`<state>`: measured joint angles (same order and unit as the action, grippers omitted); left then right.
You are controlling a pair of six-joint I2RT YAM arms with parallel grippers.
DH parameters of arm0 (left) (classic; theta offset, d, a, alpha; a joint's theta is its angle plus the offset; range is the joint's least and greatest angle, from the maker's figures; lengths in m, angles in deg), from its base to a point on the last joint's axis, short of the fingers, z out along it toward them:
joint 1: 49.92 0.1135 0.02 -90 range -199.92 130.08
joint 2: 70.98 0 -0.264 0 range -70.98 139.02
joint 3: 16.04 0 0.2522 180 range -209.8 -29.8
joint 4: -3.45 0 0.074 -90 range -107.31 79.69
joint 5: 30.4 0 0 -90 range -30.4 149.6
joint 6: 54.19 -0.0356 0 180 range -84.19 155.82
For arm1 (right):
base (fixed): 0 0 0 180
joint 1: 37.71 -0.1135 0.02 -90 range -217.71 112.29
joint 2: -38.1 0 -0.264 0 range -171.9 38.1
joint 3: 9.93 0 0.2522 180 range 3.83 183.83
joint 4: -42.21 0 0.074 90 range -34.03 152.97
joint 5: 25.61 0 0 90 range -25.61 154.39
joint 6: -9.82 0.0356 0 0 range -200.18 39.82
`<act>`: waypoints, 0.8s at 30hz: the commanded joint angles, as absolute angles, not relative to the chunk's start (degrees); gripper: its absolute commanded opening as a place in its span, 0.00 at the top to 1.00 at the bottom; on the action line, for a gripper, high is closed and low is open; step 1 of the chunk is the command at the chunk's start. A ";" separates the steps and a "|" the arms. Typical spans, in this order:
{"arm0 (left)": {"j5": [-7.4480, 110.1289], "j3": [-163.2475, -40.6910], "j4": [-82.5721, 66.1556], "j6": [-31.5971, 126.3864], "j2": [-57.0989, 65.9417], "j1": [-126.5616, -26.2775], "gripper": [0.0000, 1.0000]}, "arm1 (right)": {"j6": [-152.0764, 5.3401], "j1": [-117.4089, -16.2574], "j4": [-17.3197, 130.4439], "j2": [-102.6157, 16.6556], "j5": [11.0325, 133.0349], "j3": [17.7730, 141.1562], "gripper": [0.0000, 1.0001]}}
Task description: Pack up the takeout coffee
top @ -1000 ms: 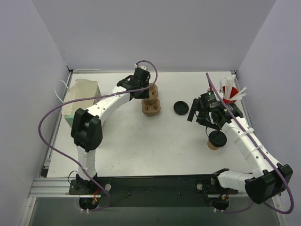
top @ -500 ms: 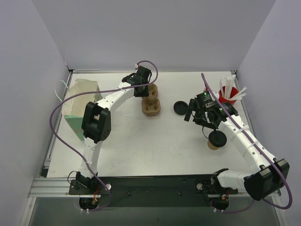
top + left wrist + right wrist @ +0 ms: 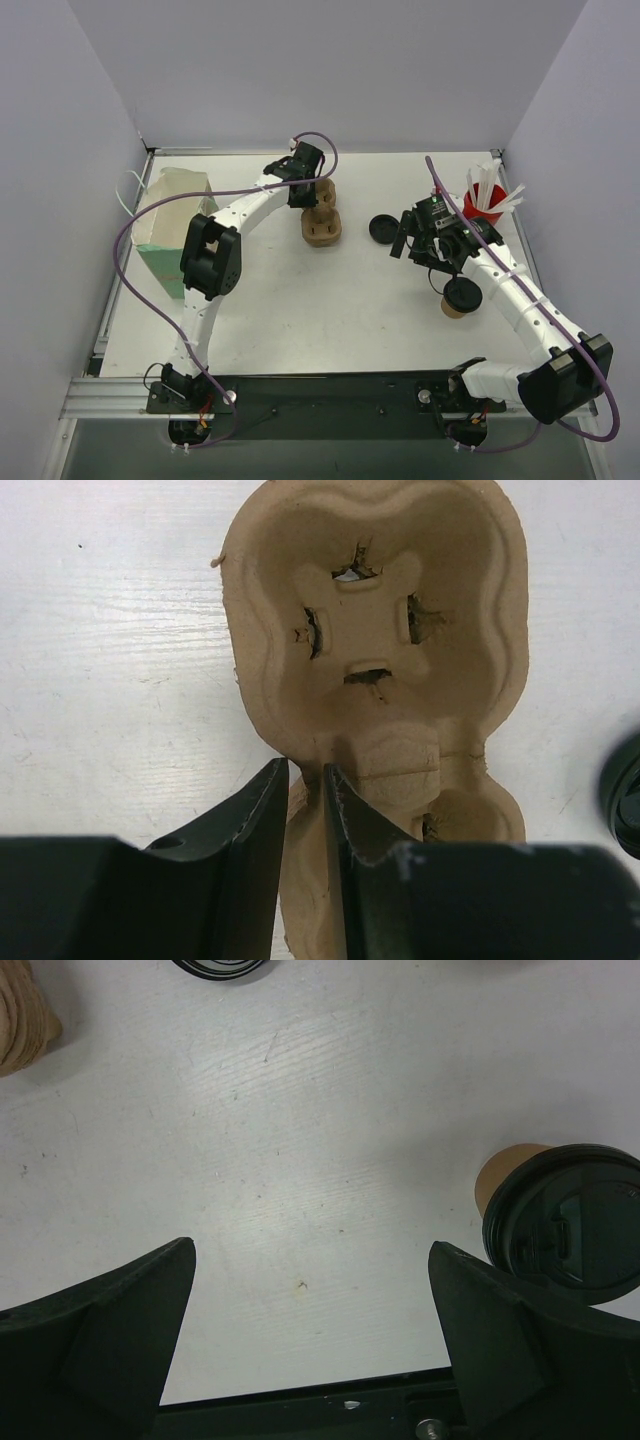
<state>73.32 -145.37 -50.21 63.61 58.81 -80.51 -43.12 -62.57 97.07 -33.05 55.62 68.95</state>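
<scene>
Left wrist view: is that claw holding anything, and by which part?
The left claw straddles the side rim of the pulp carrier at its narrow waist, jaws nearly together. Whether it actually grips the rim cannot be told.

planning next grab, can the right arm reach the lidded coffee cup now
Probably yes: the right gripper is open, the lidded cup stands just beside it, and only bare table lies between.

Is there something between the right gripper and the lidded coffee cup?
Nothing visible does. The open right gripper hovers over bare table, and the coffee cup stands close beside it.
</scene>
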 commanded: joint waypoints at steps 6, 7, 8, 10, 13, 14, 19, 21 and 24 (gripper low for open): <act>73.14 -148.89 -50.13 62.62 58.83 -79.98 0.76 | -43.09 -62.93 97.19 -34.50 55.17 68.26 0.05; 73.05 -148.98 -50.21 62.53 58.83 -79.89 0.78 | -43.09 -63.02 97.10 -34.58 55.16 68.25 0.05; 72.96 -149.15 -50.30 62.45 59.00 -79.89 0.79 | -43.09 -62.93 97.01 -34.67 55.16 68.25 0.05; 72.96 -149.16 -50.39 62.36 59.01 -79.80 0.84 | -43.09 -62.93 96.92 -34.85 55.16 68.17 0.05; 72.79 -148.98 -50.30 62.27 58.74 -79.80 0.88 | -43.09 -62.93 96.84 -34.85 55.25 68.08 0.05; 72.70 -148.89 -50.22 62.18 58.31 -79.80 0.92 | -43.01 -62.93 96.84 -35.11 55.25 68.17 0.05; 72.00 -148.89 -49.86 61.39 57.25 -79.72 0.99 | -43.01 -63.02 96.84 -35.11 55.08 68.17 0.05; 71.64 -148.89 -49.86 61.13 56.72 -79.54 1.00 | -43.09 -63.02 96.84 -35.11 54.99 68.08 0.05; 70.50 -148.54 -49.51 60.69 55.93 -79.19 1.00 | -43.09 -63.02 96.84 -35.20 54.90 68.17 0.05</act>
<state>72.29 -146.31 -50.45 62.10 59.16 -80.05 -43.10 -62.57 96.24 -34.80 55.73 68.63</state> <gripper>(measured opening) 0.071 0.951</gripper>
